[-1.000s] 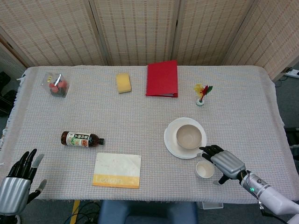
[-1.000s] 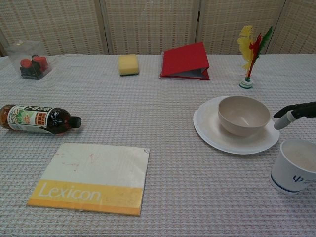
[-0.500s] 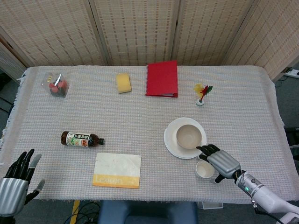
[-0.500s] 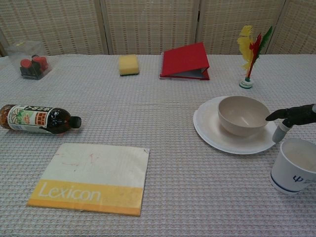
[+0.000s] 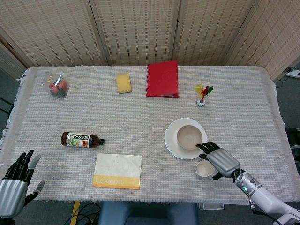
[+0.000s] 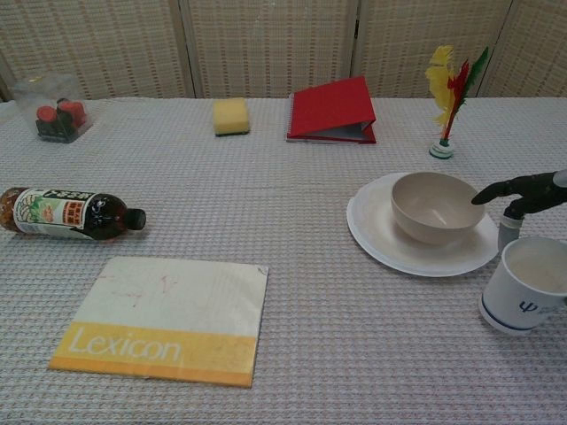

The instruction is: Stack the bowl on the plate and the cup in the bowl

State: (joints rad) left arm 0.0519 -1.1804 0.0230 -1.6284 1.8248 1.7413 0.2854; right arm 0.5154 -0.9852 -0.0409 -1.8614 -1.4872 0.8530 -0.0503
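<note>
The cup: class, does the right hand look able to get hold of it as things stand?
Probably yes. The right hand is already at the cup, fingers spread around it, and nothing stands between them; the bowl sits clear to one side.

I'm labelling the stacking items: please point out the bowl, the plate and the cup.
bowl [image 6: 437, 205]: chest view, on its inner wall.
plate [image 6: 376, 228]: chest view, on its bare left rim.
cup [image 6: 521, 301]: chest view, on its outer side wall.

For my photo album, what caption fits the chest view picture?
Robot's right hand closing around a white cup beside the bowl already sitting on its plate.
</note>
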